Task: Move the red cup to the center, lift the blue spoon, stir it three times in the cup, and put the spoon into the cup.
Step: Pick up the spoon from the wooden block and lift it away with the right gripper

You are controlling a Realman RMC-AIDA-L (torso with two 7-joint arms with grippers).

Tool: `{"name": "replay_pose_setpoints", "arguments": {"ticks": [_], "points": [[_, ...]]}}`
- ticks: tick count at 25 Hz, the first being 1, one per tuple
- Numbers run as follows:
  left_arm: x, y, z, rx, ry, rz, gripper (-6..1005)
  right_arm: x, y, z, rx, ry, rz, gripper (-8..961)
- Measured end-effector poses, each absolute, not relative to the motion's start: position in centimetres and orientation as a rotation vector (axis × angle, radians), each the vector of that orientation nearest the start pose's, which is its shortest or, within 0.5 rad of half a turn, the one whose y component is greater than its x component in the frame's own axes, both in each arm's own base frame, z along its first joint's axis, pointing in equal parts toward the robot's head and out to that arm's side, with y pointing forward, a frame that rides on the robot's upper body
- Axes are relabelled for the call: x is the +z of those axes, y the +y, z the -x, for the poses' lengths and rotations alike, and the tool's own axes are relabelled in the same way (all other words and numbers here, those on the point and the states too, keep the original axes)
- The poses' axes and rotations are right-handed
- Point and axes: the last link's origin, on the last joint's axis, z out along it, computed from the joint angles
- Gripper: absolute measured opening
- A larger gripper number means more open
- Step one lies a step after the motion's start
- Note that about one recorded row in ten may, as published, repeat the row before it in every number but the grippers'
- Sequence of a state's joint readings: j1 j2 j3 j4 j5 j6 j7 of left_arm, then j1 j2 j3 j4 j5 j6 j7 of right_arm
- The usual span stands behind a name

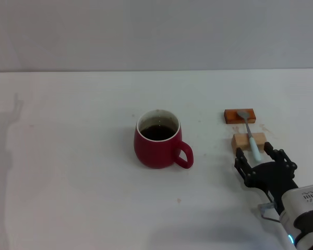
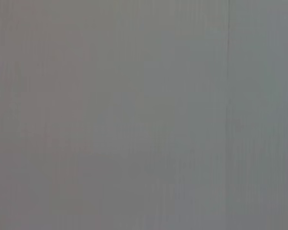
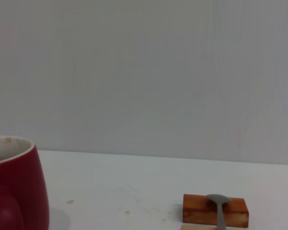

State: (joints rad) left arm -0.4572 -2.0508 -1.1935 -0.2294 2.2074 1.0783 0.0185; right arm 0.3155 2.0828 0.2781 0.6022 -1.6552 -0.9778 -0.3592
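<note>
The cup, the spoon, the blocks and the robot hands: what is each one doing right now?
red cup: upright, dark liquid inside, no spoon in it.
blue spoon: lying across both blocks, not held.
orange-brown block: flat, under the spoon's bowl.
pale wooden block: flat, under the handle.
right end effector: open, fingers on either side of the spoon's handle.
left end effector: not in view.

**Two little blocks on a white table**

A big white table (image 1: 73,172) fills most of the view. Behind it stands a plain grey wall (image 1: 156,31). On the right side of the table lie two small blocks. The orange-brown block (image 1: 240,115) is farther back. The pale wooden block (image 1: 243,141) sits just in front of it, with a small gap between them.
</note>
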Motion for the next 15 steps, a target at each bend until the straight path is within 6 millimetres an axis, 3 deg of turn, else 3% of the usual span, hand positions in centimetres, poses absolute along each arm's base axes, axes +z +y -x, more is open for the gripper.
{"name": "replay_pose_setpoints", "arguments": {"ticks": [15], "points": [[4.54, 35.65, 35.24, -0.602, -0.588, 1.237, 859, -11.56, 26.73, -29.14, 0.504, 0.710, 1.780, 514]]}}
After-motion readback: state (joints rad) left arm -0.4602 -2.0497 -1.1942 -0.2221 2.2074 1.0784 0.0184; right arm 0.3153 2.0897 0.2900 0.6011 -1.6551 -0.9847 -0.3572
